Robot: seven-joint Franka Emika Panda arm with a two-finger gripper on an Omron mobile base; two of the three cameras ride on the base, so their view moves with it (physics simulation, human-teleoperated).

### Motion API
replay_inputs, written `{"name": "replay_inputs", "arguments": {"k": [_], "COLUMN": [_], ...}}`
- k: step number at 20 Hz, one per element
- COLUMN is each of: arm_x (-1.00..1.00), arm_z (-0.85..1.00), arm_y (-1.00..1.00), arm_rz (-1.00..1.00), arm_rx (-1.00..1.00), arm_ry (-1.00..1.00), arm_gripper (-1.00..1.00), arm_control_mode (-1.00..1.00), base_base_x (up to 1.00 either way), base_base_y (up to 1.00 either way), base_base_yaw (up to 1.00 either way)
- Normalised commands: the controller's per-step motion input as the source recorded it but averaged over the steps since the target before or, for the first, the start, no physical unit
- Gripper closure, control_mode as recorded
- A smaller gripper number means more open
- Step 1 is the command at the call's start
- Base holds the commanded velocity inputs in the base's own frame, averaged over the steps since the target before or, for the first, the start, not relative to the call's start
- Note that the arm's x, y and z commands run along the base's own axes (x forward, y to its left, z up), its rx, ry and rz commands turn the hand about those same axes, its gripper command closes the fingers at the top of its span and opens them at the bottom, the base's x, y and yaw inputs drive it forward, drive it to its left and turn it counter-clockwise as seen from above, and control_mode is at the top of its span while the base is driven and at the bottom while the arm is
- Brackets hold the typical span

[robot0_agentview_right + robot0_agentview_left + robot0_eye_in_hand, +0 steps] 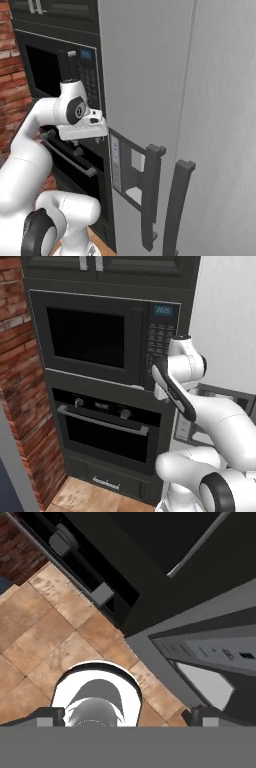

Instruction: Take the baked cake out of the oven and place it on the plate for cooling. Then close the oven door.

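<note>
The black wall oven [107,426] sits under the built-in microwave, with round knobs and a small display along its top. Its oven door [105,441] stands shut, and the silver bar handle [102,422] runs across the door's upper edge. My gripper [122,716] is open: in the hand view its two dark fingertips [47,715] stand far apart with nothing between them, aimed down at the floor. My white hand [82,131] hovers in front of the oven's upper right corner, near the handle [82,572]. The baked cake and the plate are out of view.
A black microwave with keypad [90,338] sits right above the oven. A brick wall [20,381] flanks the cabinet on the left. A grey fridge [200,100] with dark handles [150,195] stands close on the right. Tan floor tiles [45,637] lie below.
</note>
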Motion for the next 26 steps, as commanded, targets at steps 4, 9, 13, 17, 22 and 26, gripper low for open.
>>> {"name": "replay_inputs", "arguments": {"k": [4,9,13,17,22,26], "arm_x": [0.00,0.55,0.65,0.59,0.65,0.57], "arm_z": [-0.12,-0.73,-0.98,-0.74,-0.37,-0.33], "arm_y": [0.04,0.93,1.00,0.77,0.38,0.43], "arm_rz": [0.02,0.00,0.00,0.00,0.00,0.06], "arm_rx": [-0.10,-0.30,-0.30,-0.23,-0.14,-0.21], "arm_ry": [0.07,0.08,0.07,0.06,0.03,0.00], "arm_gripper": [-1.00,-1.00,-1.00,-1.00,-1.00,-1.00], "arm_control_mode": [-1.00,-1.00,-1.00,-1.00,-1.00,-1.00], "base_base_x": [0.00,0.00,0.00,0.00,0.00,0.00], "base_base_y": [0.00,0.00,0.00,0.00,0.00,0.00], "base_base_yaw": [0.00,0.00,0.00,0.00,0.00,0.00]}}
